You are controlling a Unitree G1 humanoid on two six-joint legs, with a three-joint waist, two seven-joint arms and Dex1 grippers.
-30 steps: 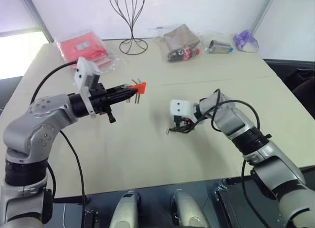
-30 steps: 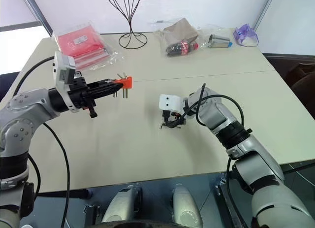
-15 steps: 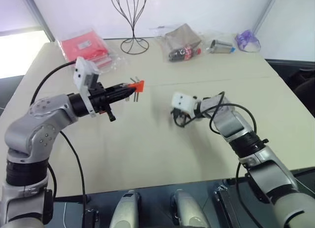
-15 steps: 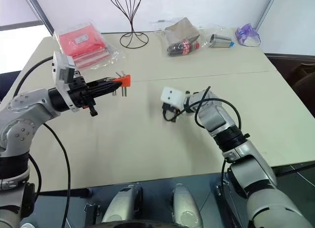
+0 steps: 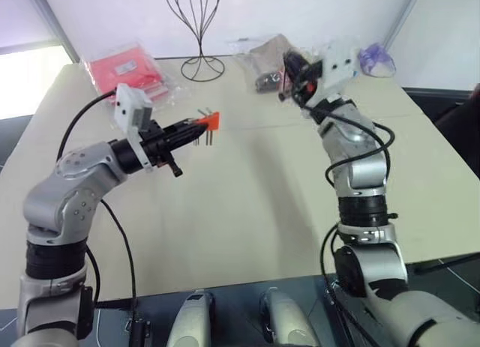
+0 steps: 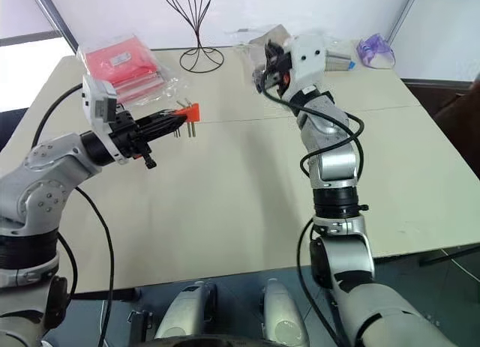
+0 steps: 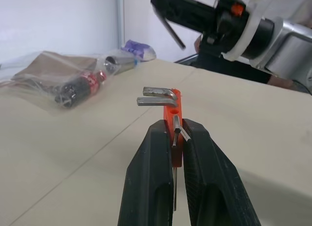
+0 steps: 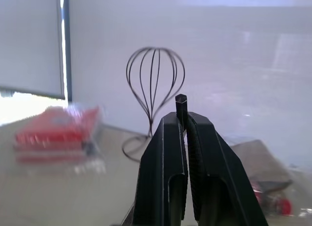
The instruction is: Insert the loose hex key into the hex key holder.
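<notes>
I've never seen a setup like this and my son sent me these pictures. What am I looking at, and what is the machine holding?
It is a two-armed humanoid robot at a beige table. Two pictures come from cameras in its head, looking down over the arms; the other two come from cameras on each wrist, looking along the jaws. The left gripper is shut on an orange-red hex key holder. The right gripper, raised above the table, is shut on a loose hex key. On the table's far side lie red packets, a wire stand and some bagged items.
</notes>
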